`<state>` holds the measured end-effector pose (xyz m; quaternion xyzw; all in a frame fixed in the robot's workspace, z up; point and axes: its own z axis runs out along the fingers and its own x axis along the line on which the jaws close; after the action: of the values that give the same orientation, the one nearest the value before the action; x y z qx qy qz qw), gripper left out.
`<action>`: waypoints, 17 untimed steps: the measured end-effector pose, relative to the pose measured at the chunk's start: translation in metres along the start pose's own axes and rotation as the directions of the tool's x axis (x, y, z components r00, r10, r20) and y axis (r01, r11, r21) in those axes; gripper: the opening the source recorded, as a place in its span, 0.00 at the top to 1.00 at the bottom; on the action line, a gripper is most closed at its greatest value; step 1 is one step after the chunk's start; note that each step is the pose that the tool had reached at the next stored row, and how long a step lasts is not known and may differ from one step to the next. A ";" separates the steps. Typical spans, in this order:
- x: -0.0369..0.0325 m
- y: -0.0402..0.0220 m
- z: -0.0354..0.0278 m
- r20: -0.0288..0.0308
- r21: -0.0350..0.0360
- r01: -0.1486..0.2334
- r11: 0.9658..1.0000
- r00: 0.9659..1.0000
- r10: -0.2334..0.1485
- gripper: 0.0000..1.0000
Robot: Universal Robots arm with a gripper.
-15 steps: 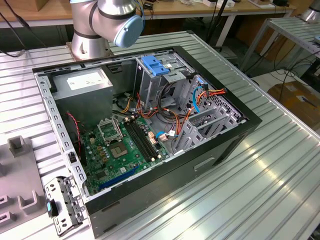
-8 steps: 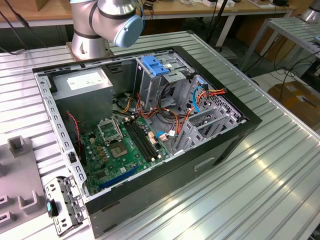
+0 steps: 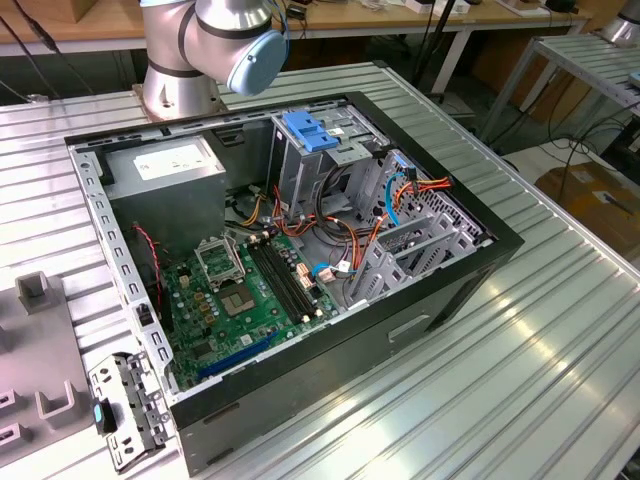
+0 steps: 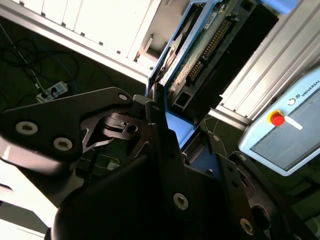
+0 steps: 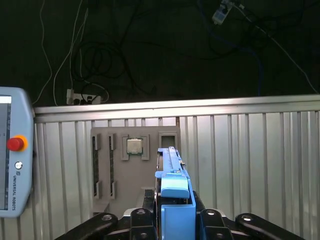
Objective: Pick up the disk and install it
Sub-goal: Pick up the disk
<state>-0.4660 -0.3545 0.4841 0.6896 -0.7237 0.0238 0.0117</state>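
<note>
Between the fingers of my one gripper [image 5: 173,222] sits one disk [image 5: 172,187], clamped edge-on by its blue rails and held over the ribbed table [image 5: 250,165]. One open computer case [image 3: 300,400] lies in the exterior view.

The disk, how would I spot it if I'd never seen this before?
In the first wrist view, find the ribbed metal table, then the black gripper in front of it. The disk stands on edge, clamped in it, thin and edged with a blue rail. The grey holder plate behind it lies flat with a square chip, and the pendant has a red button.
</note>
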 end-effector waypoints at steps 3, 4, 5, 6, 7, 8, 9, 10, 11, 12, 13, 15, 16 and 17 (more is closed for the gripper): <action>0.0002 -0.0001 -0.0052 0.000 -0.001 0.000 1.000 1.000 0.000 0.63; 0.0004 -0.0001 -0.0078 0.000 -0.002 0.000 1.000 1.000 0.000 0.63; 0.0004 -0.0002 -0.0091 0.000 -0.002 0.000 1.000 1.000 0.000 0.63; 0.0005 -0.0002 -0.0099 0.000 -0.003 0.000 1.000 1.000 0.000 0.63; 0.0005 -0.0002 -0.0113 0.000 -0.004 0.000 1.000 1.000 0.000 0.63; 0.0005 -0.0002 -0.0113 0.000 -0.004 0.000 1.000 1.000 0.000 0.63; 0.0006 -0.0003 -0.0113 0.000 -0.004 0.000 1.000 1.000 0.000 0.63; 0.0005 -0.0002 -0.0113 0.000 -0.004 0.000 1.000 1.000 0.000 0.63; 0.0005 -0.0002 -0.0113 0.000 -0.004 0.000 1.000 1.000 0.000 0.63; 0.0006 -0.0002 -0.0113 0.000 -0.004 0.000 1.000 1.000 0.000 0.63; 0.0005 -0.0004 -0.0113 0.000 -0.004 0.000 1.000 1.000 0.000 0.63; 0.0005 -0.0020 -0.0114 0.000 -0.004 0.000 1.000 1.000 0.000 0.63; 0.0004 -0.0034 -0.0113 0.000 -0.004 0.000 1.000 1.000 0.000 0.63; 0.0003 -0.0057 -0.0113 0.000 -0.004 0.000 1.000 1.000 0.000 0.63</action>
<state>-0.4606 -0.3544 0.4954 0.6897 -0.7237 0.0225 0.0131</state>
